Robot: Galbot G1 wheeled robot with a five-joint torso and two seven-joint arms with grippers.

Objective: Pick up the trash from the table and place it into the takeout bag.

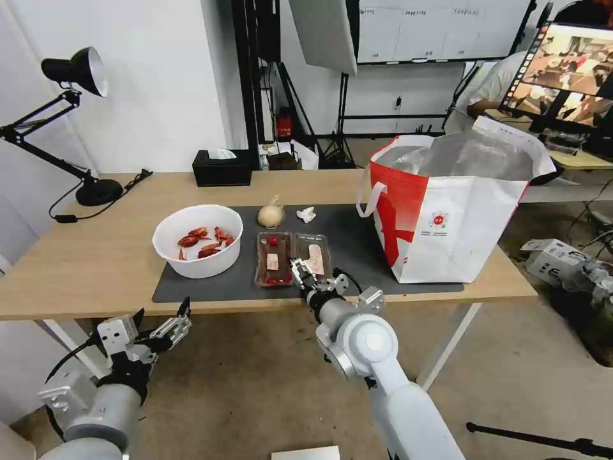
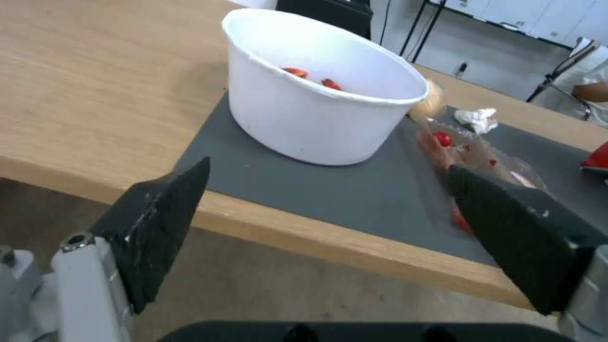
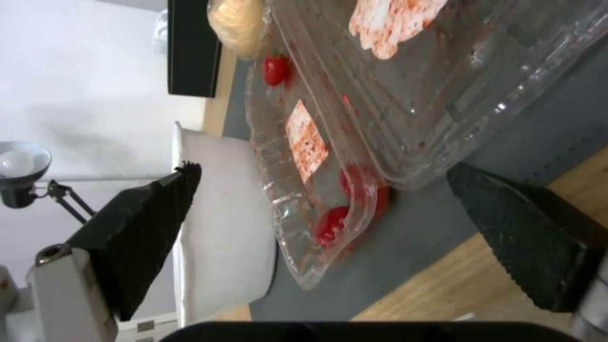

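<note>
On the table (image 1: 96, 255), a dark grey mat (image 1: 357, 243) carries the trash. A white bowl of red shells (image 1: 198, 239) stands at its left, a clear hinged tray with scraps (image 1: 292, 259) in the middle. Behind them lie a beige knotted lump (image 1: 271, 216) and a crumpled tissue (image 1: 306, 214). The red-and-white takeout bag (image 1: 456, 204) stands open at the right. My right gripper (image 1: 301, 271) is open at the tray's near edge; the tray (image 3: 393, 95) has its corner between the fingers. My left gripper (image 1: 161, 311) is held open in front of the table's front edge, above the height of its top, facing the bowl (image 2: 317, 95).
A black tissue box (image 1: 221, 167) sits at the table's back edge and a black desk lamp (image 1: 83, 70) stands at the far left. Boxes and cables lie on the floor to the right of the table. A monitor stands behind the bag.
</note>
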